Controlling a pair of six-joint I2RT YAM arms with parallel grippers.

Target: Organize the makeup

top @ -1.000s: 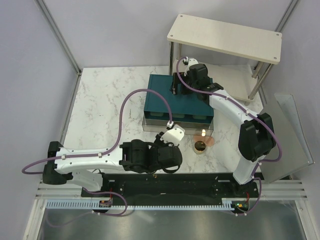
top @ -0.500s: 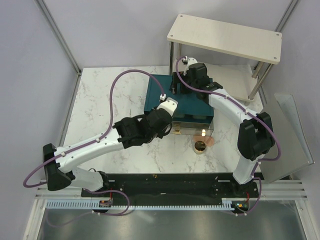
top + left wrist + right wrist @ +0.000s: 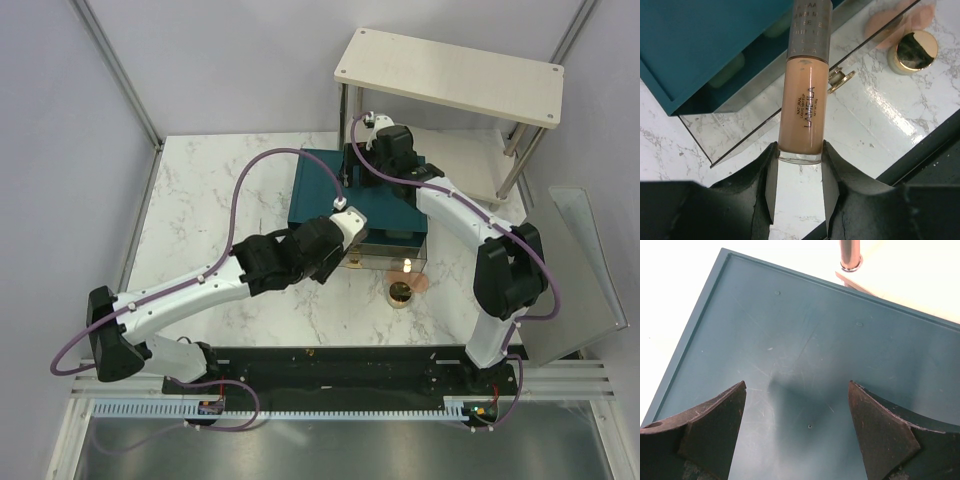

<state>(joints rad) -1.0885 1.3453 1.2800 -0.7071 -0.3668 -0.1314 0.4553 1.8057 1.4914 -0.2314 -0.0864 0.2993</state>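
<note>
Peach-tan liquid fills the tube (image 3: 805, 100) that the left gripper (image 3: 799, 150) holds clamped by its clear base, 1 black finger on each side. The tube's smoky cap points away from the wrist, out over the open clear drawer (image 3: 760, 120) at the front of the teal box (image 3: 700, 40). Whether the tube touches the drawer I cannot tell. A gold handle (image 3: 841, 80) on the drawer front shows just beside the tube.

Seen from above, the left arm reaches in from the left across the white marble table (image 3: 210, 190), and its wrist sits at the box's front edge.

On the marble in front of the drawer stands the round gold-rimmed compact (image 3: 914, 50). A peach-pink pad (image 3: 900, 20) lies right against it, seen partly through the drawer's clear wall. I cannot tell whether that is 1 pad or 2.

The right gripper (image 3: 797, 410) hangs over the flat top of the box, towards its back edge. Its 2 fingers are spread wide with nothing between them. It is close to a metal leg (image 3: 850, 252) of the pale wooden shelf (image 3: 450, 65) that stands behind the box.
</note>
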